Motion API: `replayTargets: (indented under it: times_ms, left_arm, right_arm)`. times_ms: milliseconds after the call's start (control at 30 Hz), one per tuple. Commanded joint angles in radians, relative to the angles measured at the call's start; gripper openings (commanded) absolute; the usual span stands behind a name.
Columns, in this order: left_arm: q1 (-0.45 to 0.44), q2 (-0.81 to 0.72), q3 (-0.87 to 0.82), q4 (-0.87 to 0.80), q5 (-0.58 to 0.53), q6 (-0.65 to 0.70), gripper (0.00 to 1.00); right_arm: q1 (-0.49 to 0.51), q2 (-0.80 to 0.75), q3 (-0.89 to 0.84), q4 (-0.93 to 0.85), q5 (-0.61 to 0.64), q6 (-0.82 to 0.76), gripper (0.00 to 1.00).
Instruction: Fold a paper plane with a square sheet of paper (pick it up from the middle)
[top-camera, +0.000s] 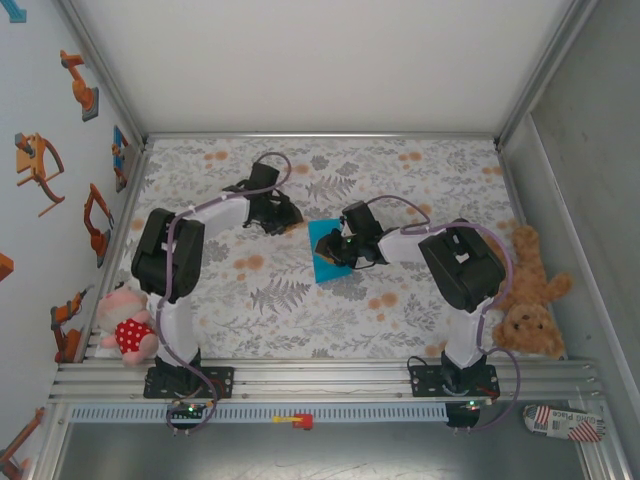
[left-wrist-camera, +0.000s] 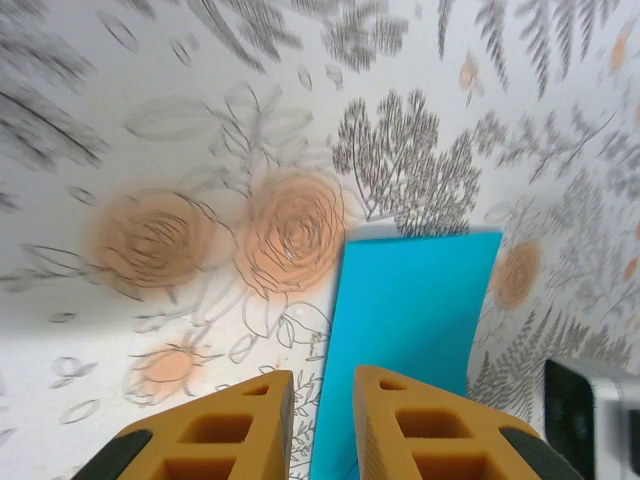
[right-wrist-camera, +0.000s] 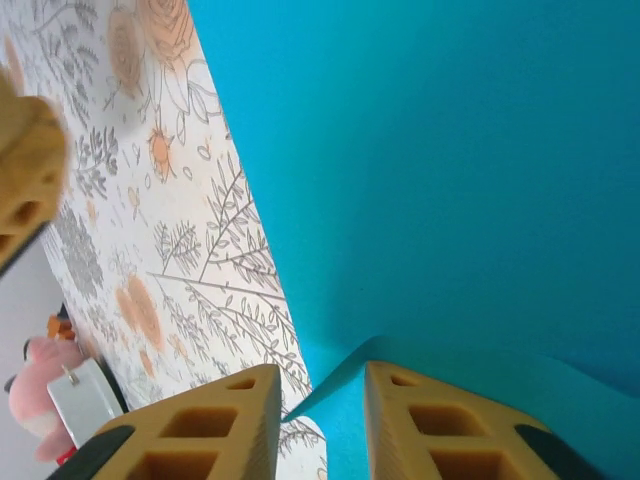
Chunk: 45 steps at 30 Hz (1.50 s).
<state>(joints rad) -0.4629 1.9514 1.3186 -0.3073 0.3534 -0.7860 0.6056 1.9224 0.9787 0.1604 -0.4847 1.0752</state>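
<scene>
Jaws of left gripper (left-wrist-camera: 322, 388) and right gripper (right-wrist-camera: 322, 378) gape empty; right wrist shows paper (right-wrist-camera: 450, 150) curling.

One paper sheet (top-camera: 322, 262), two robot arms (top-camera: 170, 255) (top-camera: 455, 265), two plush toys (top-camera: 128, 325) (top-camera: 528, 305), one tablecloth (top-camera: 300, 315).

Open tablecloth (top-camera: 290, 310) in front; pink doll (top-camera: 128, 330) and teddy bear (top-camera: 528, 310) flank edges.

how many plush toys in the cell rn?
2. Pink plush at the near-left edge by the left arm; brown teddy bear at the right edge by the right arm. Arms could hide more.
</scene>
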Motion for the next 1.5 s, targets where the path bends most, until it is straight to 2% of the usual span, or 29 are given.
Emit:
replayTargets:
  times_ms: [0, 200, 400, 633, 700, 1033, 1233, 1467]
  left_arm:
    - [0.013, -0.065, -0.045, -0.005, -0.031, -0.024, 0.25]
    - [0.014, -0.133, -0.145, 0.062, -0.003, -0.049, 0.27]
    - [-0.017, -0.167, -0.214, 0.135, 0.049, -0.073, 0.25]
    - [-0.043, -0.158, -0.254, 0.208, 0.085, -0.119, 0.23]
    - [-0.052, -0.151, -0.253, 0.215, 0.091, -0.124, 0.21]
    - [-0.105, -0.111, -0.239, 0.233, 0.110, -0.123, 0.13]
    - [-0.140, -0.067, -0.207, 0.184, 0.087, -0.082, 0.03]
    - [-0.156, -0.033, -0.178, 0.152, 0.082, -0.050, 0.00]
  right_arm:
    - [0.003, 0.026, 0.012, -0.078, 0.035, -0.018, 0.32]
    - [0.003, 0.020, 0.008, -0.085, 0.037, -0.038, 0.37]
    - [0.004, 0.018, -0.003, -0.104, 0.051, -0.063, 0.33]
    - [0.003, 0.016, -0.018, -0.097, 0.060, -0.085, 0.33]
    - [0.004, 0.017, -0.019, -0.102, 0.063, -0.090, 0.29]
    - [0.003, 0.030, -0.021, -0.133, 0.069, -0.095, 0.00]
    - [0.003, 0.039, -0.014, -0.154, 0.074, -0.092, 0.00]
    - [0.004, 0.043, -0.010, -0.160, 0.077, -0.092, 0.00]
